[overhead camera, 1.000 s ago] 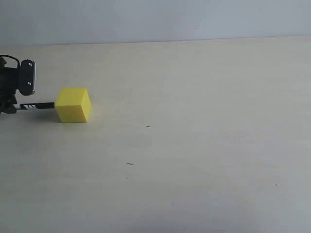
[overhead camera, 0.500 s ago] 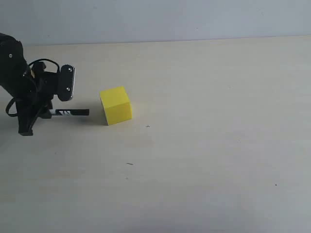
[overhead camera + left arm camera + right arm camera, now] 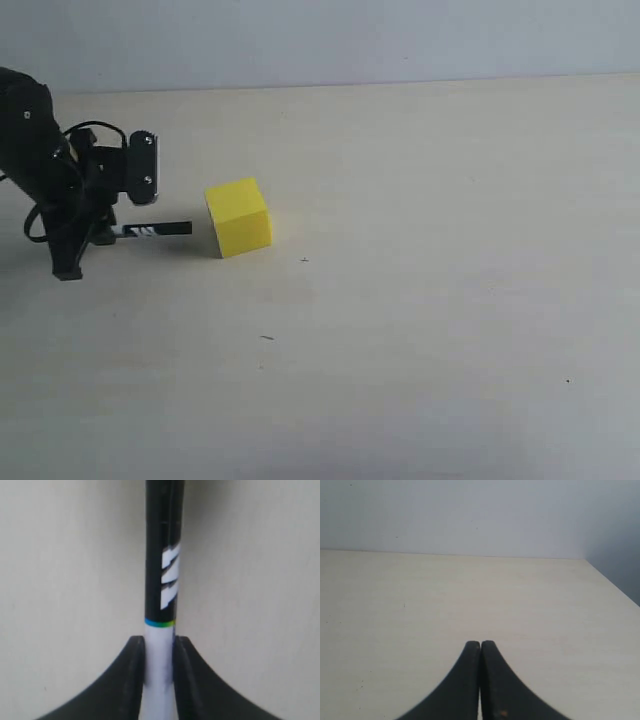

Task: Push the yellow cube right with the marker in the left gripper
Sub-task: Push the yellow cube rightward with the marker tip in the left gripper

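The yellow cube (image 3: 238, 217) has slid right and now sits just past the tip of the marker (image 3: 155, 231), which is clamped in the left gripper (image 3: 104, 233); the push looks partly done.

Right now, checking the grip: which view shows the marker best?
The left wrist view: the marker is close up, its white barrel clamped in the left gripper. The exterior view shows it small, pointing at the yellow cube. The right wrist view misses it.

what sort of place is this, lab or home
Probably a robot test bench, not a home: bare pale tabletop, plain wall, and only a yellow cube plus a black tool gripping a marker.
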